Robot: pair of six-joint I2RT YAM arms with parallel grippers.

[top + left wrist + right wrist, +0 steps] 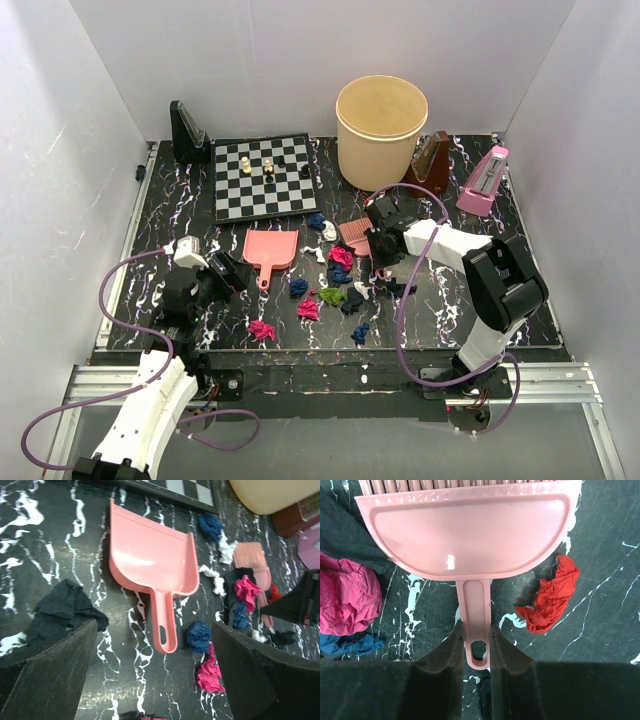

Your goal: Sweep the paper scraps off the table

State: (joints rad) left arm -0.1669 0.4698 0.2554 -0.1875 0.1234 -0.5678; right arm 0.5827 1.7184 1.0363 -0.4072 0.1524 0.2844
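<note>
Right gripper [476, 641] clenched on the thin handle of the pink hand brush [470, 535]; left gripper [154, 630] released near the pink dustpan [150, 560].
Crumpled paper scraps [341, 256] lie scattered right of the dustpan. Feather-light and soft, they should sweep better than pinch. The marbled black worktop [150, 230] looks smooth, with white walls around it.

Left gripper [154, 627] is spread wide; right gripper [476, 635] is clamped on a handle.
The left arm [150, 400] is stretched forward from its base at the near left. Its wrist is tipped down over the surface, both fingers are set fully apart, and nothing is caught between them. The right arm [500, 285] is folded at a raised elbow and turned inward to the left. Its two fingers [451, 652] are pressed against either side of the thin handle of the pink brush [470, 535].
</note>
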